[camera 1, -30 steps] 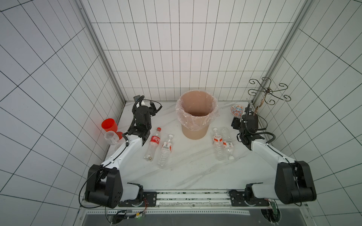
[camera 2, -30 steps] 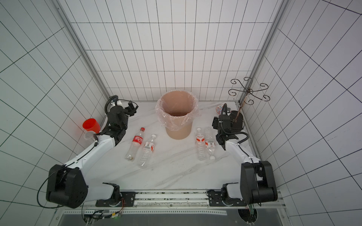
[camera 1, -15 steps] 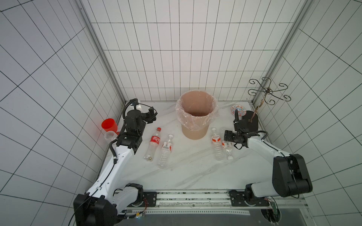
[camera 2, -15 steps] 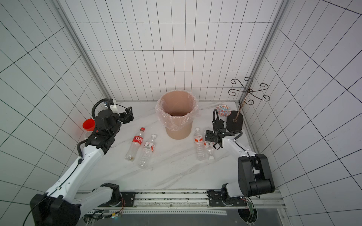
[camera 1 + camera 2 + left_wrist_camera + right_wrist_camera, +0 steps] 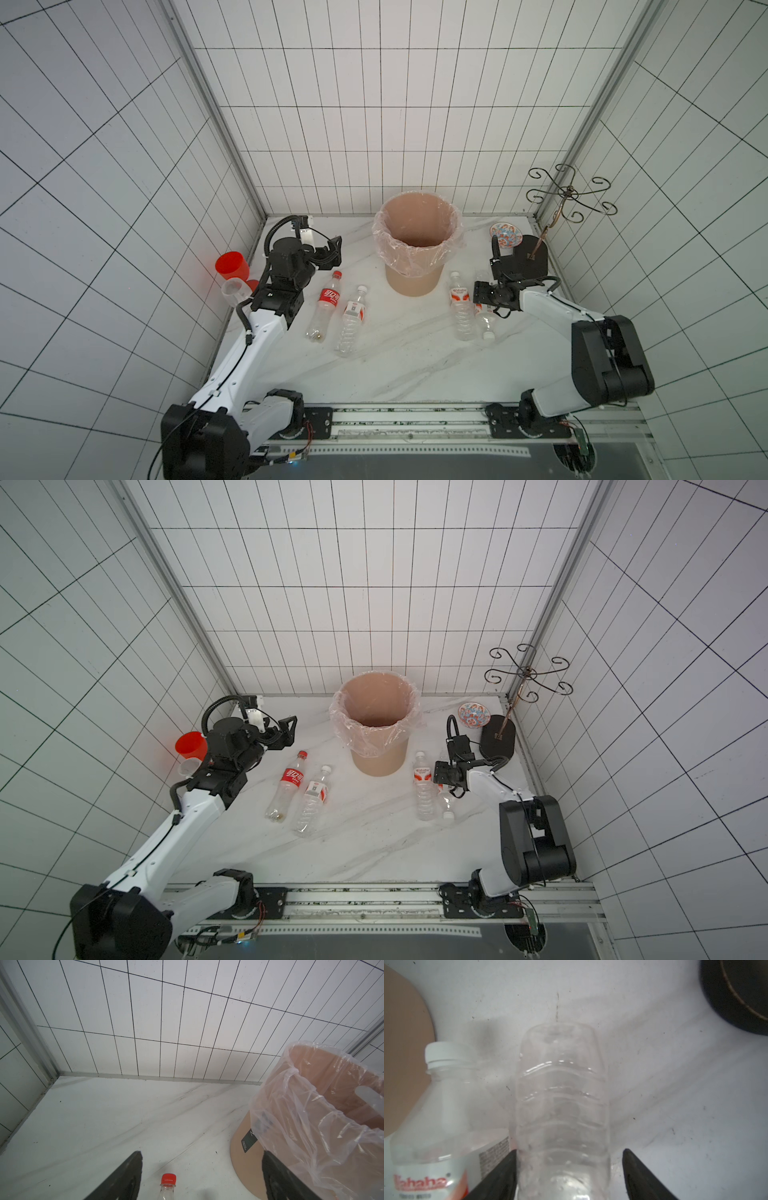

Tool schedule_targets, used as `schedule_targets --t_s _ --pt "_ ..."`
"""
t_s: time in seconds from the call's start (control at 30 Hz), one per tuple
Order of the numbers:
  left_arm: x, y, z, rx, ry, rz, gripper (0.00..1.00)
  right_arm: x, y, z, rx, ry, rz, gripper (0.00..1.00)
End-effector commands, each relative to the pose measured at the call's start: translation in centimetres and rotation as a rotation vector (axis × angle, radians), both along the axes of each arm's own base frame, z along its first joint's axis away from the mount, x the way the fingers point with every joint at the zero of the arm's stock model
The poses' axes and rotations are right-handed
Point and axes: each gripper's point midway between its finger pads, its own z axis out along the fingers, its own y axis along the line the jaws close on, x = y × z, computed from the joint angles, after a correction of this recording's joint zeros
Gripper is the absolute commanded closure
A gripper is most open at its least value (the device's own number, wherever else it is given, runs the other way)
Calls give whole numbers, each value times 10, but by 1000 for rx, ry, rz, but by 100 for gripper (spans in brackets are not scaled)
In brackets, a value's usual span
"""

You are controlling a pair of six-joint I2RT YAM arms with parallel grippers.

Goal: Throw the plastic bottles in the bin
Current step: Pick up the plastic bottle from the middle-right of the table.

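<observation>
You have four plastic bottles, all lying flat on the marble tabletop [image 5: 399,365], and one bin [image 5: 411,282] standing upright between the two pairs.

Your right gripper [image 5: 482,293] straddles the ribbed clear bottle [image 5: 560,1105] without clamping it. One finger [image 5: 500,1176] touches its side and the other stands off, with a strip of table showing between. That bottle's long axis runs straight out ahead of the gripper, base leading, white cap [image 5: 489,335] back towards the front rail. The Wahaha bottle [image 5: 460,309] lies just beside it, parallel but reversed, its cap towards the bin. The black stand base [image 5: 528,259] sits near, ahead of the gripper on its outer side.

Your left gripper [image 5: 201,1153] is released, fingers wide with nothing between them. The cola bottle [image 5: 326,305] points its red cap [image 5: 168,1177] at the gripper, just short of the fingertips, body trailing towards the rail. The fourth bottle [image 5: 353,320] lies beside it, cap the same way. The bin wall is close to one left finger. Bare marble runs ahead to the back wall, and more lies between the pairs.
</observation>
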Motion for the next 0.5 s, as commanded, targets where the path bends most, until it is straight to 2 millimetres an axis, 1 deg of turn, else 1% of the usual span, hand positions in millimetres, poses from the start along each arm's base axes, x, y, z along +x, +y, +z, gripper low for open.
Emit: schedule_targets --t_s 0.0,0.03,0.07,0.1,0.2,0.3,0.4,0.47 --pt "-2 -2 2 -8 -18 -22 12 15 5 6 24 -26 -5 34" --pt "-3 -2 3 -8 -20 -22 12 16 6 9 26 -33 -5 37" --pt "-3 -2 3 -6 -22 -22 12 19 6 16 28 -49 -5 41" --pt "-3 -2 3 -9 -20 -21 12 21 5 24 24 -71 -10 43" --pt "-3 -4 3 -13 -20 -32 12 26 2 63 10 -155 -9 48" --pt "-2 -6 2 -19 -18 -40 12 26 1 122 -23 -275 -2 47" --pt "-2 -7 1 -28 -16 -48 12 20 4 197 -22 -463 17 47" --pt "-2 -8 1 -32 -14 -52 12 11 10 251 -6 -595 52 45"
